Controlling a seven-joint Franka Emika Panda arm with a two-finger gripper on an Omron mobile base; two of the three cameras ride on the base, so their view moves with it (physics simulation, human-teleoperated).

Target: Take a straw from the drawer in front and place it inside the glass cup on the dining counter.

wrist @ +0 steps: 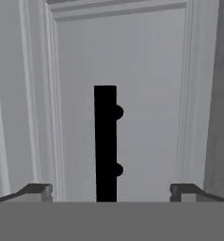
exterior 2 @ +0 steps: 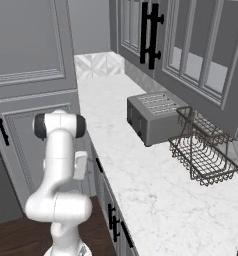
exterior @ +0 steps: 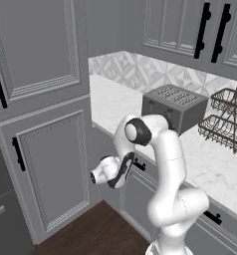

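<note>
Two dark fingers (wrist: 38, 192) stand spread wide at the bottom of the hand view, released and grasping nothing, with the gripper (wrist: 112, 193) centred on a short black bar handle (wrist: 106, 143). The bar lies between the fingers, set off on two round standoffs from the grey framed panel front of the drawer (wrist: 147, 117), and is not yet touched. The view is rolled, so the bar reads upright there.

In the left base view the white arm with dark joints (exterior: 163, 164) folds down from its elbow, and the hand (exterior: 110, 172) sits low against the grey cabinet run under the white marble-look counter (exterior: 115, 104). A grey slotted toaster (exterior: 174, 105) and a dark wire dish rack (exterior: 225, 119) stand on that counter; tall grey cabinet doors (exterior: 51, 164) fill the left.

The drawer looks shut, so the straw is judged to lie inside it, out of sight. The handle should be rigid and easy to grip at mid-length, between its standoffs. The straw, by the task, is expected to be very light, thin and prone to roll or slip; a hold near its middle, across its width, seems soundest.
</note>
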